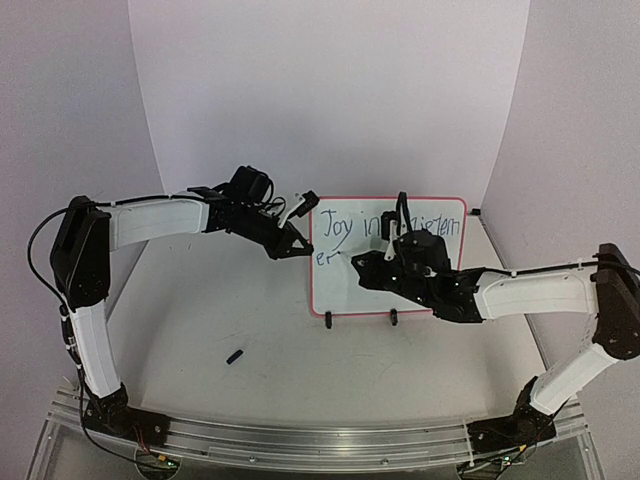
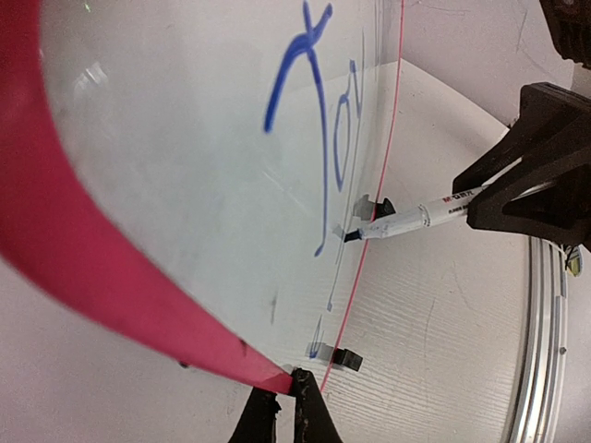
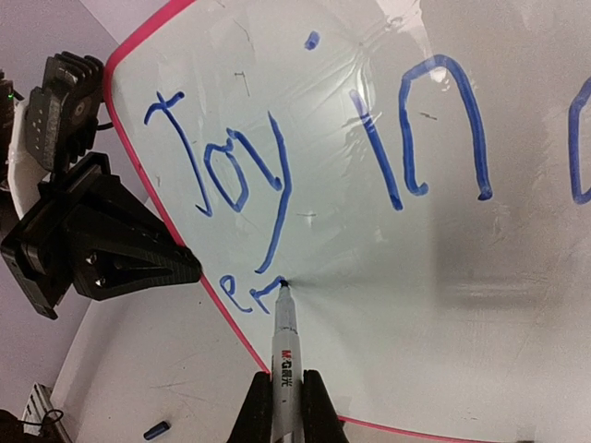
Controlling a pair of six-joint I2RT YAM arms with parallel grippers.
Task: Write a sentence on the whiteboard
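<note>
- Left of the surface [image 1: 200,310]: a small dark blue piece [image 1: 235,357] lies alone, well apart from both arms; perhaps the pen's cap, a guess only.
- Left pincer [image 2: 284,395]: closed narrow on the pink-red rim at the left edge of the whiteboard [image 1: 335,290]; I judge that it steadies the board for writing.
- The whiteboard stands upright on two black clip feet [image 1: 328,321] at mid-surface, between the two arms and facing them.
- The sentence [image 3: 231,175]: blue letters read "Joy in" on the top line; the right arm covers part of the next word, so it cannot be read; a second line below starts "er".
- The marker [image 3: 284,355]: its tip touches the board just right of "er"; its long axis runs straight from the pincer into the board; the barrel's label reads "M&G", the print beside it too small to tell.
- Right pincer [image 3: 286,406]: clamped on the marker's barrel; this arm alone does the writing.
- The coming stroke turns on one thing: the bare white of the second line lies rightward of the tip, so the tip should travel right.
</note>
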